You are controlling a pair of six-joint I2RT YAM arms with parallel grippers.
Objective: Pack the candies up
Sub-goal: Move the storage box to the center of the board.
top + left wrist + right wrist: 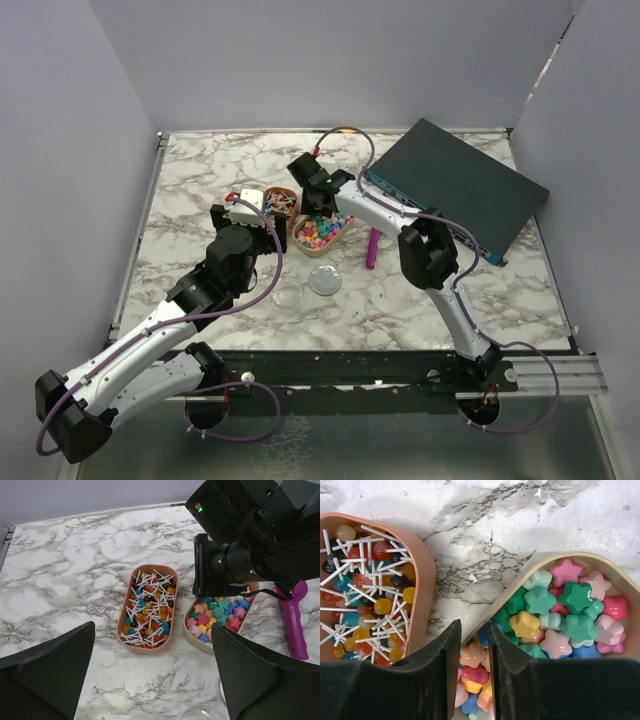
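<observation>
Your right pincer [475, 626] is narrowed to a slim gap at the rim of the beige dish [600, 560] of candies [555, 615], with the dish's wall between its fingers; whether it pinches, you cannot tell. That dish sits at four o'clock from the lollipop dish [427, 575]. Your left pincer [152, 627] gapes wide, empty.

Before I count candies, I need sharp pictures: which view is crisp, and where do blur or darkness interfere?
Right wrist: candies crisp and evenly lit; the right gripper is a dark, featureless mass. Left wrist: candies sharp but partly hidden by the other arm; the left gripper is black and soft-edged. Top view: even light, candies tiny.
</observation>
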